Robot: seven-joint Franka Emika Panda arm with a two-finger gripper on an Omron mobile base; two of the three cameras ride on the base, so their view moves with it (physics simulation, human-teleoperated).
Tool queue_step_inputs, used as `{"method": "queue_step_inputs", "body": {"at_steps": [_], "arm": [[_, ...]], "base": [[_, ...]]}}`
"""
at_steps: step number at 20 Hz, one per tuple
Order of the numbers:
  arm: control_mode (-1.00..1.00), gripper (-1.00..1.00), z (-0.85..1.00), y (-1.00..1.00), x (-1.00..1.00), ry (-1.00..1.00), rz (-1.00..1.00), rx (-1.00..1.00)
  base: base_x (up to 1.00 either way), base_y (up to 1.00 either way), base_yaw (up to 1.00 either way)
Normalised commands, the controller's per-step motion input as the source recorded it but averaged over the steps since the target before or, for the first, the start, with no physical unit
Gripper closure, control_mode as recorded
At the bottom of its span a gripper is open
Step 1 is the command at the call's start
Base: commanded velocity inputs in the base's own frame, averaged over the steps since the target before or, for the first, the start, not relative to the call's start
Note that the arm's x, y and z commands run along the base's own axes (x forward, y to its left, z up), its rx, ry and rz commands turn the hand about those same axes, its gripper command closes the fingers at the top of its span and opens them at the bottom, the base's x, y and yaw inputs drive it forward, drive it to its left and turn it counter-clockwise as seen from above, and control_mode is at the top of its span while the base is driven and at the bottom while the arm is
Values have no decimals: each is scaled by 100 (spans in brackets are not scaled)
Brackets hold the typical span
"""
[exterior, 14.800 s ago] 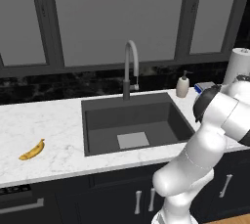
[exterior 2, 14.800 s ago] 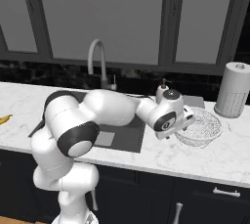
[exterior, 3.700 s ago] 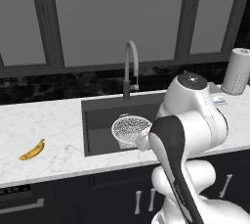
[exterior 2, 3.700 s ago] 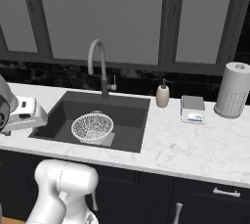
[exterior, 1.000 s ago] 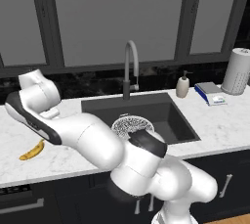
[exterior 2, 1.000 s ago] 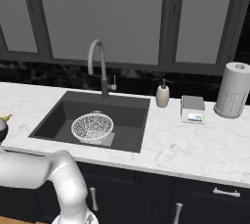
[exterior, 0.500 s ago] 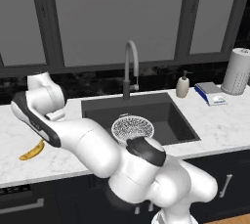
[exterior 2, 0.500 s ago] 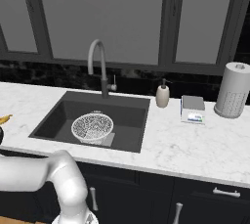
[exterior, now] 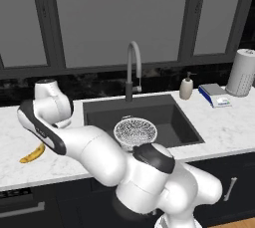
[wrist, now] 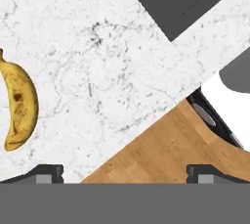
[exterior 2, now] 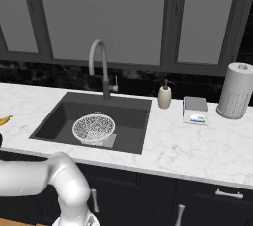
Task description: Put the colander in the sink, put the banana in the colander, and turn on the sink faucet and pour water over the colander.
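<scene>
Nearest you, the gripper (wrist: 125,171) hangs with its jaws spread wide and nothing between them, over white marble countertop (wrist: 97,71). In the hand view the banana (wrist: 18,105) lies flat at nine o'clock of the fingertips, well off their line and untouched. Compared with half a second ago, the arm has shifted slightly right, and its hand now sits nearly above the banana in the left base view.

Further back, the colander (exterior: 135,131) sits upright in the sink (exterior: 169,117), near the front wall at about seven o'clock of the basin's middle; it looks empty, though the speckled mesh makes that hard for you to confirm. The sink faucet (exterior: 132,67) stands at twelve o'clock behind the basin. No writing is readable anywhere; the small label on the flat box (exterior 2: 195,110) is too blurred.
</scene>
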Motion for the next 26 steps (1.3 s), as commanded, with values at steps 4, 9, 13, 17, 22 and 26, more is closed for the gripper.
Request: {"method": "queue_step_inputs", "body": {"at_steps": [4, 9, 13, 17, 22, 26], "arm": [[-100, -100, -13, 32, 15, -5, 0, 2], [-100, -100, -7, 34, 30, -2, 0, 0], [-100, -100, -9, 13, 27, 0, 0, 0], [-100, -100, -19, 0, 16, 0, 0, 0], [-100, -100, -28, 2, 19, 0, 0, 0], [-100, -100, -23, 11, 21, 0, 0, 0]], "base": [[0, 0, 0], [0, 0, 0], [0, 0, 0], [0, 0, 0], [0, 0, 0], [0, 0, 0]]}}
